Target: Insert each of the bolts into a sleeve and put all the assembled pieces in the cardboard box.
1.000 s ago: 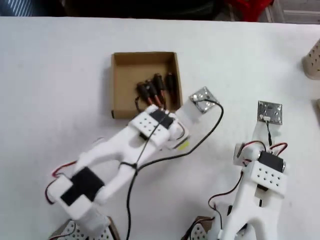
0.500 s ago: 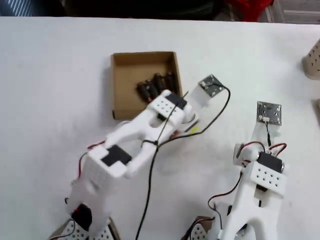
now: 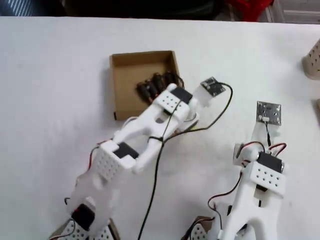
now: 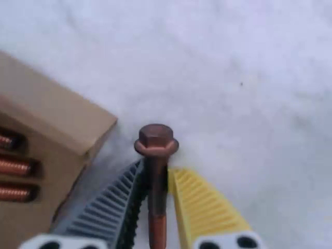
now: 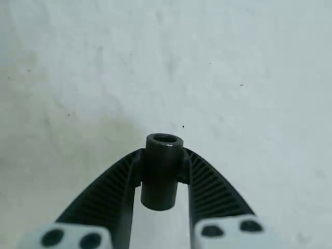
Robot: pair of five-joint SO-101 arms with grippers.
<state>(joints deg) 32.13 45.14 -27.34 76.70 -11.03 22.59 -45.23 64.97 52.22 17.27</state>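
Observation:
My left gripper (image 4: 155,169) is shut on a copper bolt (image 4: 155,155), whose hex head points away from the wrist, just above the white table. The corner of the cardboard box (image 4: 57,116) lies close beside it. In the high view the left arm (image 3: 172,102) stretches to the front right corner of the cardboard box (image 3: 114,85), where several assembled pieces (image 3: 157,85) lie together. My right gripper (image 5: 162,155) is shut on a black sleeve (image 5: 162,174), held upright with its bore facing up. The right arm (image 3: 265,175) stands at the right, well apart from the box.
A black cable (image 3: 220,112) loops from the left arm's wrist over the table between the two arms. A beige perforated object (image 3: 313,60) stands at the far right edge. Bare white table lies left of the box and beyond it.
The left arm has stretched up and to the right along the box's front right corner, carrying the bolt. The right arm has kept still with the sleeve.

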